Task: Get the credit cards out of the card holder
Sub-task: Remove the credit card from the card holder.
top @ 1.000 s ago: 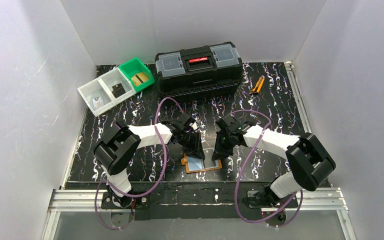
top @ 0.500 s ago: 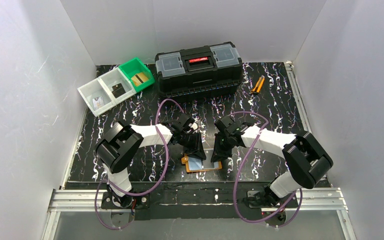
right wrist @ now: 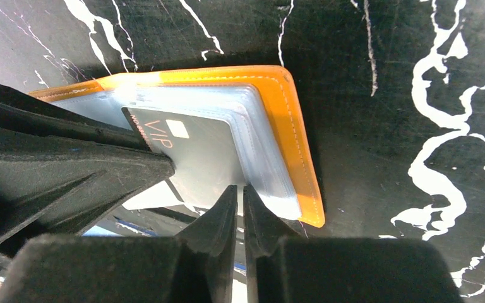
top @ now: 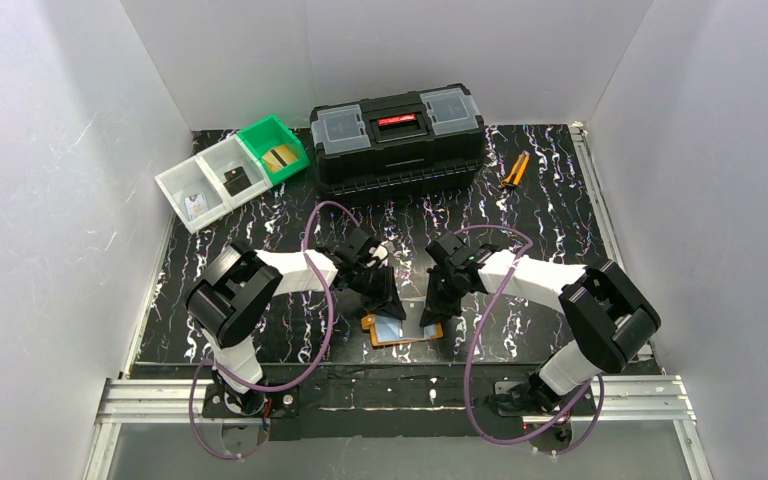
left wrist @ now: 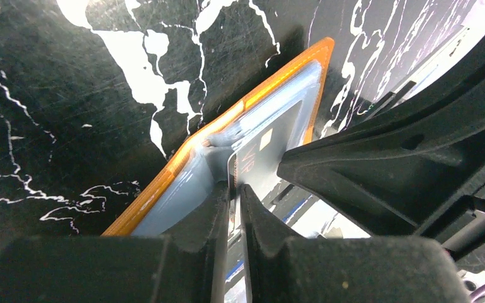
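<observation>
Holder (top: 395, 330) lies open on desk (top: 560, 230) near the front edge, between the two arms; orange cover, clear bluish pockets face up. Both end effectors come down on it, left from the left, right from the right, tips close to each other.

Left end effector (left wrist: 230, 189): fingers (left wrist: 218, 211) almost together, clamped on the edge of the VIP card (left wrist: 271, 148); the thin card edge runs down between them. The card is dark grey with a small pale chip; part of it sits in the pocket stack and its left corner is at the left tips. From above, the left end effector (top: 385, 300) is near the holder's middle.

Right end effector (right wrist: 239, 189): fingers (right wrist: 221, 211) nearly together with only a sliver of gap; tips at the near edge of the pockets, just below the VIP card (right wrist: 196, 148). Cannot tell whether they pinch a pocket leaf or just press on it. The holder's orange rim (right wrist: 284, 113) shows to the right of the pockets. From above, the right end effector (top: 432, 318) is at the holder's right edge.

Back left: green bin (top: 273, 148) with a gold card (top: 280, 157); beside it white bins (top: 210, 180), a dark card (top: 237, 180) in the nearer cell; something small in the far-left cell, too small to tell. Toolbox (top: 397, 135) at back centre, lid shut; pliers (top: 513, 170) lie to its right, well apart from the holder.
</observation>
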